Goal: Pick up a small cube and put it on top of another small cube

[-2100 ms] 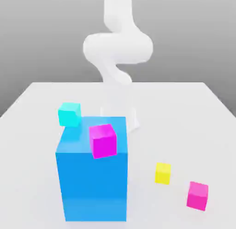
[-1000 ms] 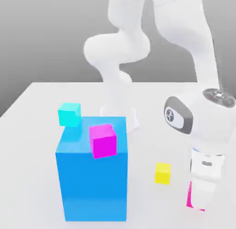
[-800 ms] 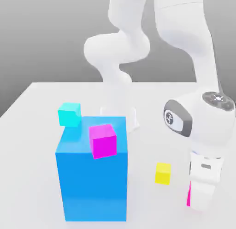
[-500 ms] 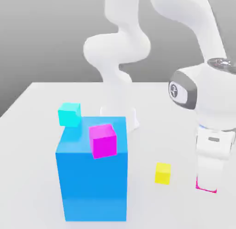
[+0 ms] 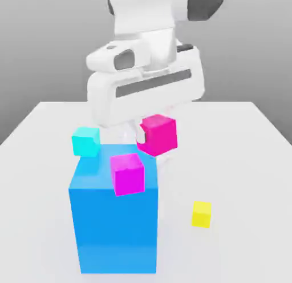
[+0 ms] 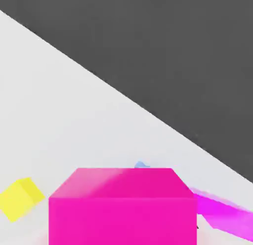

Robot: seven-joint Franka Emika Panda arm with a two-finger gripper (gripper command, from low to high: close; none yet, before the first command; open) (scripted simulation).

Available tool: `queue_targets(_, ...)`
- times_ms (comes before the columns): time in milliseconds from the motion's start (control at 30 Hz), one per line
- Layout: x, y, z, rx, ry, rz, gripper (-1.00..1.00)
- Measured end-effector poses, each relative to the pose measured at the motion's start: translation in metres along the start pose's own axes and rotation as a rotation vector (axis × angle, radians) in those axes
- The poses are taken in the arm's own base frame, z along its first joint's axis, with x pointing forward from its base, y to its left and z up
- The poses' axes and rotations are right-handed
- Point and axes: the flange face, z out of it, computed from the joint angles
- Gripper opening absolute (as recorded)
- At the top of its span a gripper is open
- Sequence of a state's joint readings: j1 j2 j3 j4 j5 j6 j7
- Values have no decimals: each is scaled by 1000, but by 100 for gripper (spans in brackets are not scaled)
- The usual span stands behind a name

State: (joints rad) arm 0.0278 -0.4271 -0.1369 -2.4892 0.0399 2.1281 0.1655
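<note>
While it hangs in the air above the white table (image 5: pixel 251 139), the small cube (image 5: pixel 158 134) sits slightly turned, one vertical edge toward the exterior camera – being a cube, it has no long axis to speak of. It is lifted clear of every surface, just above and toward the exterior view's right of the magenta cube (image 5: pixel 127 173), which rests on top of the big blue block (image 5: pixel 114 225). The gripper (image 5: pixel 149 128) is directly over the hot-pink cube and has it clamped, its fingers mostly hidden behind the broad white hand. The hand points straight down, its wide face toward the exterior camera. In the hand view the small cube (image 6: pixel 123 205) looms close, level and square-on – the yellow cube (image 6: pixel 20 197) lies on the table beyond it. A cyan cube (image 5: pixel 86 141) stands on top of the blue block.
</note>
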Motion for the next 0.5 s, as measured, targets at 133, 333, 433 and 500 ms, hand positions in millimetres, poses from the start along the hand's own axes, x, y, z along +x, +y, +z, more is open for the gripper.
queue_targets(133,-29,67,-35,-42,-10,160,-100)
queue_targets(333,-47,99,23,-99,-36,216,100)
queue_targets(433,-47,99,23,-99,-36,216,100)
queue_targets(500,-47,99,23,-99,-36,216,100)
